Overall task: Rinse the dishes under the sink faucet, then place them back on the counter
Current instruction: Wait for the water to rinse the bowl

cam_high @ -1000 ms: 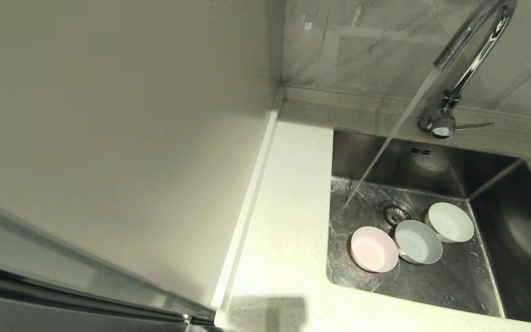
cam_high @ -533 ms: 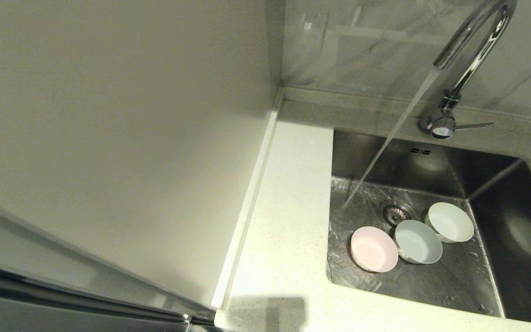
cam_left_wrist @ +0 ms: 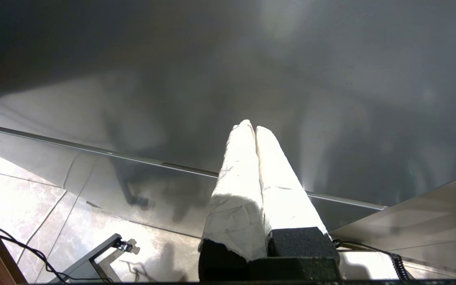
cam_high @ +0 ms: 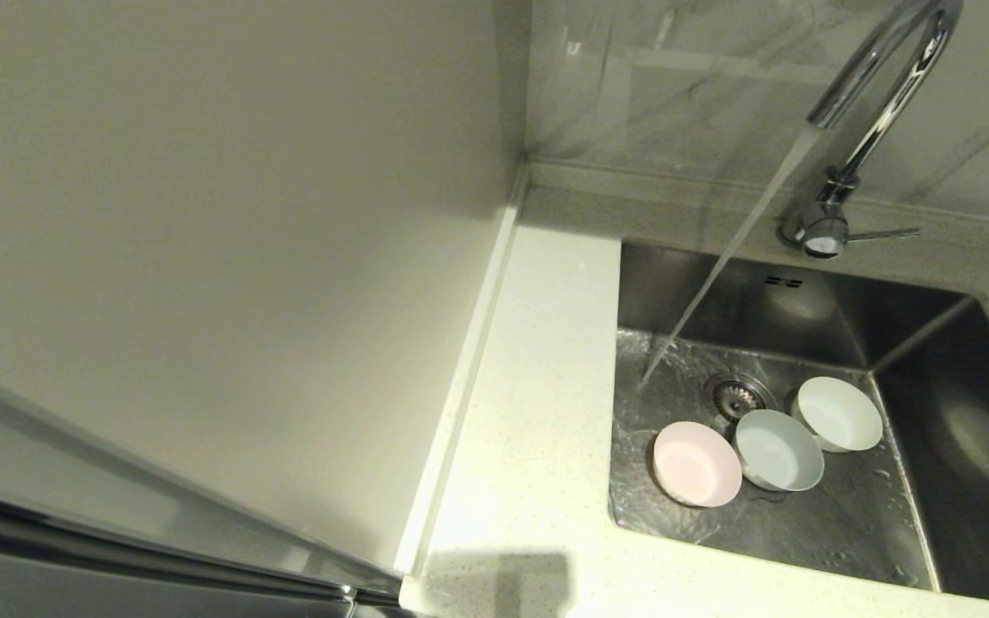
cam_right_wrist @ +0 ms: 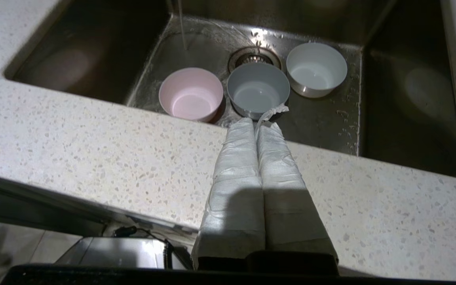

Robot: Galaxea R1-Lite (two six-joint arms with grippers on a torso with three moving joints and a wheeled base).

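Faucet [cam_high: 876,94] runs; 3 bowls [cam_right_wrist: 258,87] wait unrinsed. Right gripper [cam_right_wrist: 257,122], jaws pressed together, must open and descend.

No readable text in any view

No lettering, label, brand mark or number showed on the bowls, the faucet [cam_high: 876,112], the sink [cam_high: 932,429] or the counter [cam_high: 537,446]; the wrapped fingers in both wrist views were blank too.
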